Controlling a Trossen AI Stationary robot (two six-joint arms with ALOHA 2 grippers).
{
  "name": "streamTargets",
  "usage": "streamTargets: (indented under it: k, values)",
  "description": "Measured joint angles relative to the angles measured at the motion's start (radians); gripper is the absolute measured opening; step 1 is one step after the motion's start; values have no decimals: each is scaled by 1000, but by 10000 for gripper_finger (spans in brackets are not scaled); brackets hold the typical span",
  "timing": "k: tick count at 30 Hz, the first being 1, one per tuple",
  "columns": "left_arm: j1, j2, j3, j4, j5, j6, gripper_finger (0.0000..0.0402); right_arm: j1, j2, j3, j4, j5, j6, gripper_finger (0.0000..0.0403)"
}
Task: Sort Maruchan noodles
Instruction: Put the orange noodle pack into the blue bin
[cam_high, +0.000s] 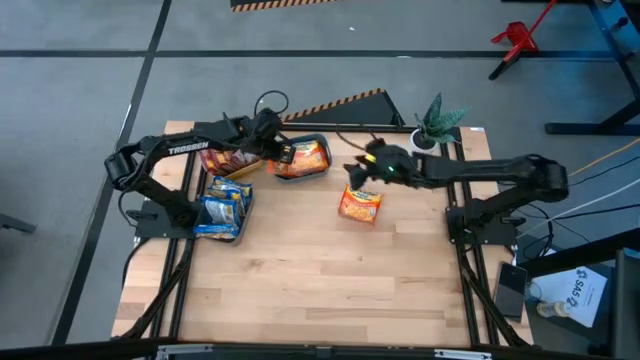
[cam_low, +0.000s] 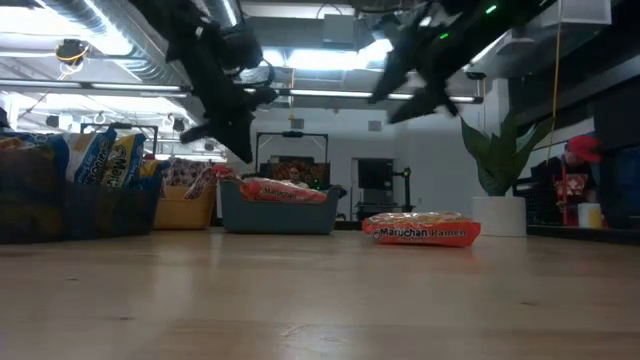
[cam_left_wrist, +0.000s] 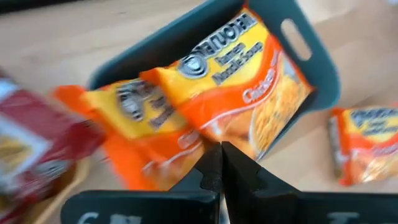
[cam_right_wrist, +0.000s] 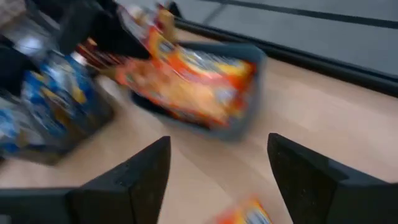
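Loose orange packet (cam_high: 360, 204) mid-table | right gripper (cam_high: 362, 168) jaws wide above | left gripper (cam_high: 283, 152) closed, empty | risk: packet slides when pinched

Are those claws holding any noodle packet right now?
No. The left gripper is shut on nothing above the teal bin; the right gripper hangs open, empty.

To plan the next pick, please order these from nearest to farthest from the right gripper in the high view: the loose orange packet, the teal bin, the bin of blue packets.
1. Loose orange packet, on the table just below the open right gripper.
2. Teal bin, to the gripper's left, holding orange packets.
3. Bin of blue packets, farthest, near the table's left edge.
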Motion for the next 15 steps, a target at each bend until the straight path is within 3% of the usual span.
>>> streamTargets:
  k: [6, 11, 15]
  values:
    - [-4, -4, 169, -230, -63, 108, 0, -86, 204, 62, 207, -149, -148, 184]
    - [-5, -5, 328, -328, -63, 186, 0, -116, 382, 228, 205, -267, -262, 98]
    - [-5, -5, 442, -382, -78, 244, 0, -113, 498, 396, 148, -282, -342, 29]
